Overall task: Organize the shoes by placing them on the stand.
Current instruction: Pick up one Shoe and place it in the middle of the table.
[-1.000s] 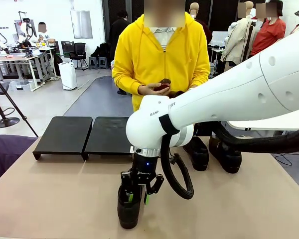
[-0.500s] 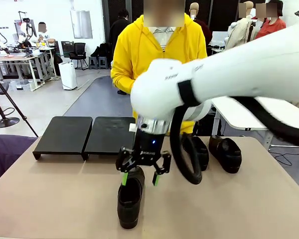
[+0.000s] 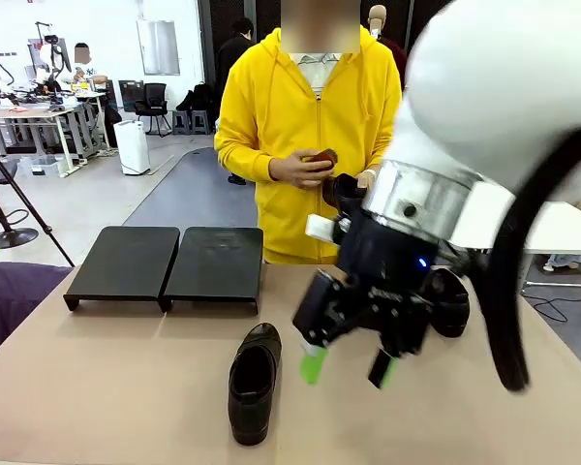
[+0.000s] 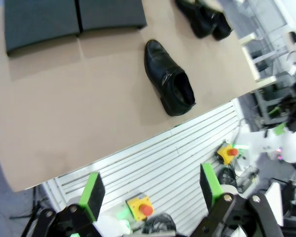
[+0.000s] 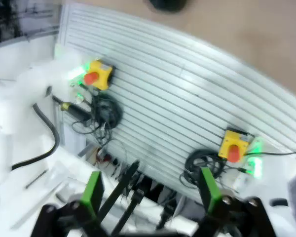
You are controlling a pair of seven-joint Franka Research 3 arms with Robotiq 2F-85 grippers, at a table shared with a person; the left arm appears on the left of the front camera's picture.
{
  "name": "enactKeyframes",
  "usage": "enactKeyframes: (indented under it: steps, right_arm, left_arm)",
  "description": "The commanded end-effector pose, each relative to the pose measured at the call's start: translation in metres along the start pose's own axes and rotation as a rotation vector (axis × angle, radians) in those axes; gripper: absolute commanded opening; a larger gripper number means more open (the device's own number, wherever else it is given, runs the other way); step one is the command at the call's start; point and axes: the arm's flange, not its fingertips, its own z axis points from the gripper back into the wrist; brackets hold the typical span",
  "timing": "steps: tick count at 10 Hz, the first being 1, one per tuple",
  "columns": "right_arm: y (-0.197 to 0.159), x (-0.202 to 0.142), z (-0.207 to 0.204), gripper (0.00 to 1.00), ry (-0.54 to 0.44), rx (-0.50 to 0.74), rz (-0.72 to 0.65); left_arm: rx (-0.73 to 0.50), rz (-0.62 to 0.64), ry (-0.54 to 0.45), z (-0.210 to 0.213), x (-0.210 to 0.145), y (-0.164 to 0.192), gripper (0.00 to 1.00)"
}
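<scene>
The lone loafer (image 3: 252, 384) lies on the table (image 3: 116, 387) toward the robot's left of the right gripper (image 3: 349, 370). In the front view that gripper hangs above the tabletop beside the shoe and apart from it. The loafer's long axis runs roughly near to far, the toe aimed at the stand (image 3: 165, 262) and leaning a little toward the person (image 3: 310, 107), the heel opening toward the robot's edge of the table. It sits in front of the right end of the stand, near it but not touching, and both of the stand's 2 sloped panels are bare.

The right gripper's green pads are spread wide with nothing between them, and they touch neither shoe nor table. Its wrist view looks down past the table's edge at the slatted base below. The left gripper (image 4: 150, 191) is likewise spread wide and empty. It is held high over the robot's side of the table, with the loafer and the stand well ahead of it across the tabletop.

Judged from these views, the right gripper is the nearer 1 to the loafer. A grasp would likely go across the shoe's narrow width near the heel opening, so the fingers would need to straddle that long axis. A pair of loafers (image 4: 203, 18) waits at the far right of the table, well apart from the stand
</scene>
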Motion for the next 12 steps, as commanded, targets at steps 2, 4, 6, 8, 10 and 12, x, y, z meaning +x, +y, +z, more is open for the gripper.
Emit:
enactKeyframes:
  steps: [2,4,6,8,10,12]
  right_arm:
    - [0.014,0.012,0.014,1.0,0.044,0.028,0.069]
    - [0.003,-0.001,-0.001,1.0,0.002,-0.008,0.014]
    - [-0.028,-0.025,0.06,1.0,-0.166,0.165,0.008]
    - [-0.106,-0.084,0.15,1.0,-0.528,0.311,-0.044]
    - [-0.183,-0.135,0.203,1.0,-0.677,0.487,-0.059]
    - [-0.266,-0.18,0.223,1.0,-0.697,0.721,-0.086]
  left_arm:
    - [-0.012,-0.012,-0.009,-0.001,0.0,0.001,1.0]
    - [-0.012,-0.012,-0.009,-0.001,0.0,0.001,1.0]
    - [-0.012,-0.012,-0.009,-0.001,0.0,0.001,1.0]
    - [-0.012,-0.012,-0.009,-0.001,0.0,0.001,1.0]
    - [-0.012,-0.012,-0.009,-0.001,0.0,0.001,1.0]
    - [-0.012,-0.012,-0.009,-0.001,0.0,0.001,1.0]
